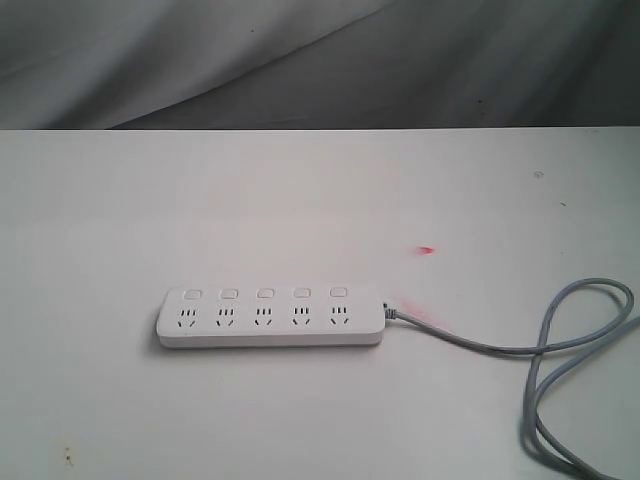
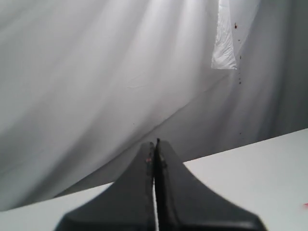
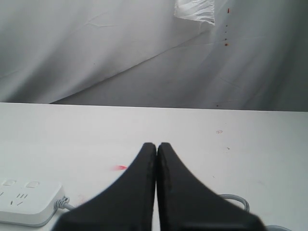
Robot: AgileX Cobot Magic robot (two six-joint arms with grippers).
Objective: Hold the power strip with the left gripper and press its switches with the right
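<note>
Looking from the outside camera, we find the power strip (image 1: 272, 318) lying flat on the white table (image 1: 300, 200), its switches (image 1: 265, 294) in a row along the far edge, its grey cord (image 1: 455, 338) looping to the right; neither arm shows. We judge it light, stiff and smooth, likely to slide when pressed, so we would pin its long edges near one end, clear of the switches. At the left wrist, the left gripper (image 2: 155, 144) has its jaws pressed together on nothing. At the right wrist, the right gripper (image 3: 157, 146) is closed and empty, the strip's cord end lying near. We read no brand or lettering.
</note>
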